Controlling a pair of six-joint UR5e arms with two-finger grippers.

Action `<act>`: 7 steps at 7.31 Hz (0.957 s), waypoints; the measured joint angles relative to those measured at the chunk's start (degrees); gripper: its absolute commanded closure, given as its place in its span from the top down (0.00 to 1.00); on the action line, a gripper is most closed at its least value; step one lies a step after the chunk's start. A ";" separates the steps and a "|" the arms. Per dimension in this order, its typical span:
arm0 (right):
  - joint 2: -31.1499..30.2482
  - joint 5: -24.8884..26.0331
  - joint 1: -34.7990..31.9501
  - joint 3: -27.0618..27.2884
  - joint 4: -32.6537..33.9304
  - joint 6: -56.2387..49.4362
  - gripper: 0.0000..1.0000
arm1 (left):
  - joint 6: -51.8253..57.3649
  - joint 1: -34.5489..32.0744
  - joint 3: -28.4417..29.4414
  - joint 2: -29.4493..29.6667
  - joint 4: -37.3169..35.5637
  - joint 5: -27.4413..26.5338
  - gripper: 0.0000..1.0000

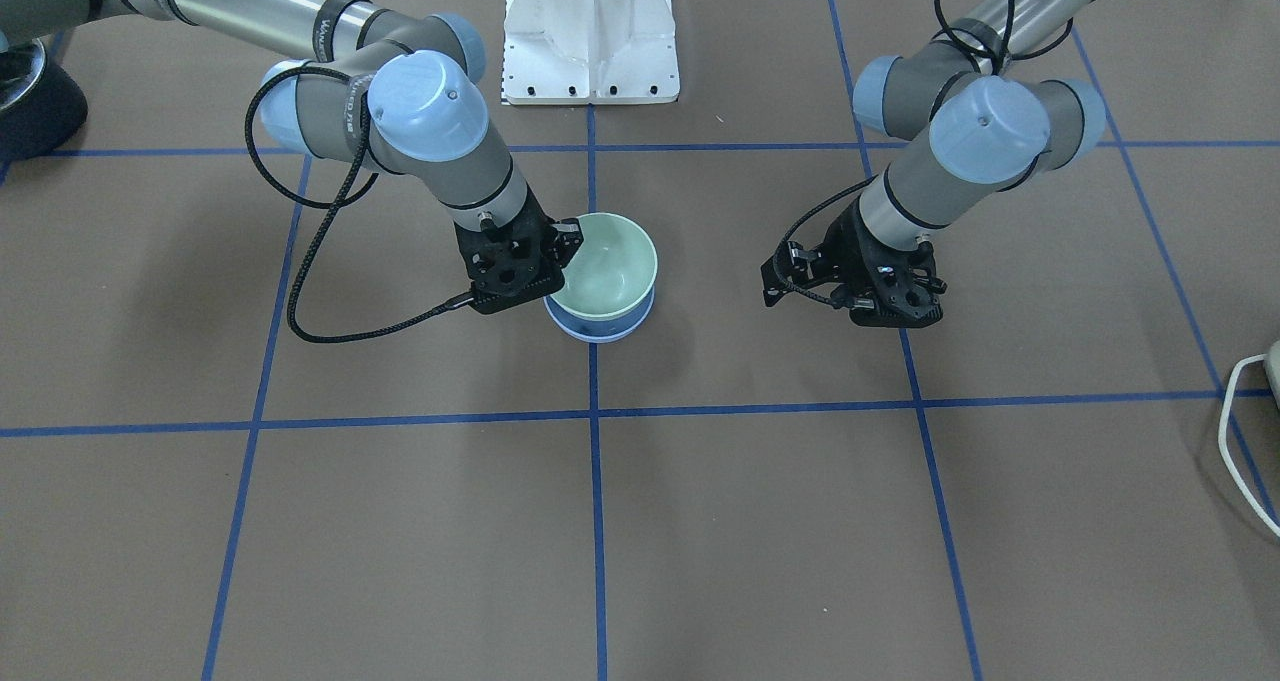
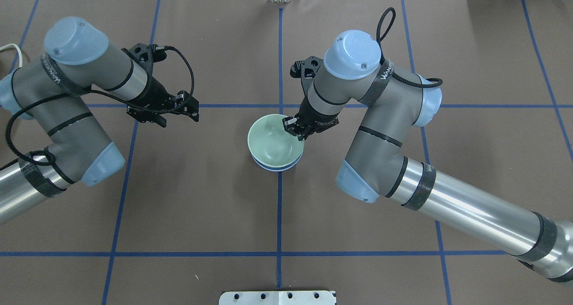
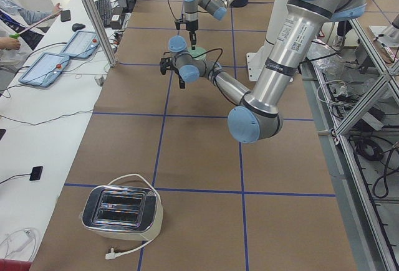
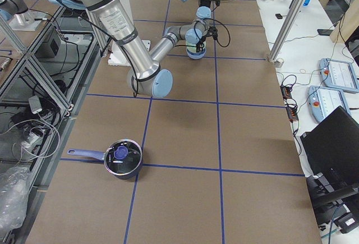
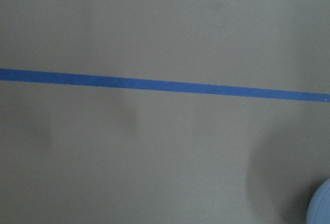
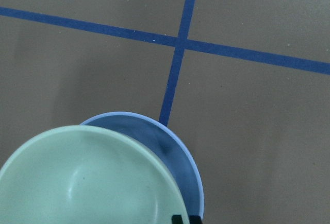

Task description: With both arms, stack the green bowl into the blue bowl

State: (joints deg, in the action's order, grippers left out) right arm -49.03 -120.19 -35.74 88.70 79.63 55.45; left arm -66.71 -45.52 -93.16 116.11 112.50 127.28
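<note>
The pale green bowl [image 1: 605, 266] is held just above the blue bowl [image 1: 600, 329] near the table's middle, on a blue tape line. In the overhead view the green bowl [image 2: 271, 139] covers all but the near rim of the blue bowl [image 2: 275, 167]. In the right wrist view the green bowl [image 6: 87, 183] sits off-centre over the blue bowl [image 6: 175, 152]. My right gripper [image 2: 295, 128] is shut on the green bowl's rim, one finger inside; it also shows in the front view [image 1: 565, 241]. My left gripper [image 2: 193, 110] is open and empty, well to the left of the bowls [image 1: 775, 283].
The white base pedestal [image 1: 590, 31] stands at the robot's side of the table. A toaster [image 3: 121, 212] stands at the table's left end and a dark pot with a lid [image 4: 122, 159] at its right end. A white cable [image 1: 1240, 431] lies at the edge.
</note>
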 measured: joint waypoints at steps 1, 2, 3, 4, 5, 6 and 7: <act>-0.18 0.31 0.02 -0.01 -0.01 -0.05 0.18 | 0.00 0.00 0.00 0.00 0.00 -0.01 0.93; -0.46 0.75 0.17 -0.01 -0.05 -0.07 0.81 | 0.00 0.00 0.00 0.00 0.00 -0.01 0.93; -0.67 1.51 0.55 -0.01 -0.17 -0.05 1.00 | 0.00 -0.01 0.00 0.00 0.00 -0.01 0.93; -0.81 2.40 1.04 -0.01 -0.37 0.15 1.00 | 0.00 0.00 0.00 0.00 0.00 -0.01 0.93; -0.84 2.99 1.33 -0.01 -0.53 0.47 1.00 | 0.00 0.00 0.00 0.00 0.00 -0.01 0.93; -0.81 3.21 1.35 0.18 -0.68 0.50 1.00 | 0.00 -0.01 0.00 0.00 0.00 -0.03 0.93; -0.71 3.20 1.06 0.69 -0.82 0.24 1.00 | 0.00 0.00 0.00 0.00 0.00 -0.05 0.93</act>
State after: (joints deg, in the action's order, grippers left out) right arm -49.74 -116.99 -34.68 89.38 78.81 55.68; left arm -66.71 -45.53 -93.16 116.10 112.50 127.23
